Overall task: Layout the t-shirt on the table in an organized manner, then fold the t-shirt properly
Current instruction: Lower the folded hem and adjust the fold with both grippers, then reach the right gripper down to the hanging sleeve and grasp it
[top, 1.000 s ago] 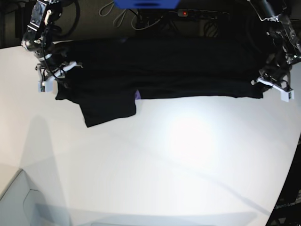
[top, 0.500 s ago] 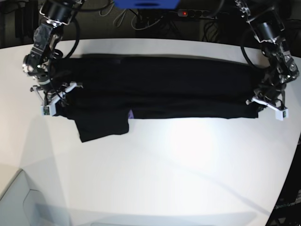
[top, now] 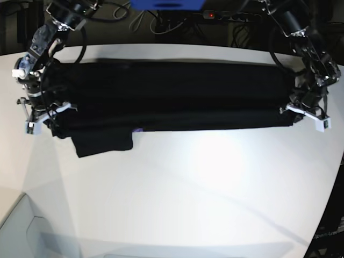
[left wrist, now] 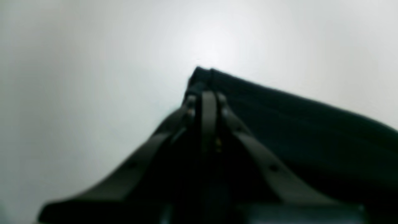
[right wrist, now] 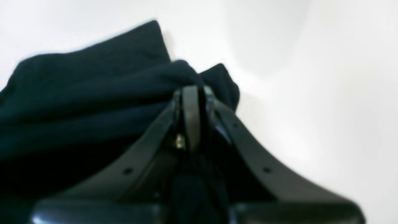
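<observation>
The black t-shirt (top: 172, 94) lies stretched as a long band across the far half of the white table (top: 183, 188), plain side up. One sleeve (top: 103, 142) hangs toward me at the left, with a sliver of purple (top: 138, 129) beside it. My right gripper (top: 45, 115) is shut on the shirt's left end; in the right wrist view its jaws (right wrist: 191, 93) pinch bunched cloth (right wrist: 93, 87). My left gripper (top: 301, 113) is shut on the shirt's right corner, seen in the left wrist view (left wrist: 206, 93) gripping the cloth's tip (left wrist: 279, 124). The print is hidden.
Cables and a power strip with a red light (top: 210, 15) lie behind the table's far edge. A blue object (top: 166, 4) sits at the top centre. The table's curved edge (top: 330, 204) runs down the right side. A grey corner (top: 21, 231) shows at the bottom left.
My right gripper has moved outward and slightly toward me, pulling the shirt to the left. The left end and the hanging sleeve have shifted further left.
</observation>
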Robot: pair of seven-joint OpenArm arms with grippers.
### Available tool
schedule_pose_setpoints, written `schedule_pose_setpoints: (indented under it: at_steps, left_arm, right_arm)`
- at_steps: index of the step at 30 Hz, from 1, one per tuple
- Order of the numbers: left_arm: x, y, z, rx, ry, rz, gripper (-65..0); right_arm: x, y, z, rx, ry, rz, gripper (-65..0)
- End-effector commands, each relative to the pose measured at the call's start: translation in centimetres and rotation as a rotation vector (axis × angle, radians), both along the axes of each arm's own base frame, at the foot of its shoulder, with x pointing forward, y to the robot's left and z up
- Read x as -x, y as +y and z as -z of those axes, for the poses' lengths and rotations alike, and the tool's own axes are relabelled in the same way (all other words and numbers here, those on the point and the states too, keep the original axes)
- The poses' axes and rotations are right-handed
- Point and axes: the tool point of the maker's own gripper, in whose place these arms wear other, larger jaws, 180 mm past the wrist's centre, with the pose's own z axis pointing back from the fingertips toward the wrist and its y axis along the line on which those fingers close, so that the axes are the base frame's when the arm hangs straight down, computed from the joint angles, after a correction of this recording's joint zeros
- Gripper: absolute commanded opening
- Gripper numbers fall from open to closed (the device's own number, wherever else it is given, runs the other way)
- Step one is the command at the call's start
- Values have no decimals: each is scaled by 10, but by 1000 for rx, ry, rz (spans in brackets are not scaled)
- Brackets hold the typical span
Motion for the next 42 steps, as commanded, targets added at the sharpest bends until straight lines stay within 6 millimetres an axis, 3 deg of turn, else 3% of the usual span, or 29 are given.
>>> schedule_pose_setpoints:
  at_steps: [1,6,10,22,28,33,37,39,42]
  left_arm:
    - [-13,10,-25,-35,-80,-13,-649]
    - [-8,11,-36,-64,-101,-14,-649]
    - [0,12,-34,-76,-87,-12,-649]
    - [35,9,17,-13,48,-25,-649]
    - [38,8,29,10,76,-27,-649]
    - [39,7,32,16,89,-25,-643]
    - [41,8,33,13,92,-25,-541]
    - [41,8,32,10,90,-24,-453]
    - [42,9,32,10,91,-27,-374]
  right_arm:
    - [-6,-7,-17,22,-57,14,-650]
    - [7,-4,-9,-13,-51,33,-650]
    - [21,-2,-1,-57,-46,36,-650]
    - [47,8,47,-135,72,41,-650]
    - [48,7,51,-127,97,27,-646]
    - [51,20,55,-110,125,-37,-473]
    - [54,6,45,-86,104,-4,-384]
    - [58,-4,36,-68,86,22,-371]
    - [58,-6,26,-55,57,38,-368]
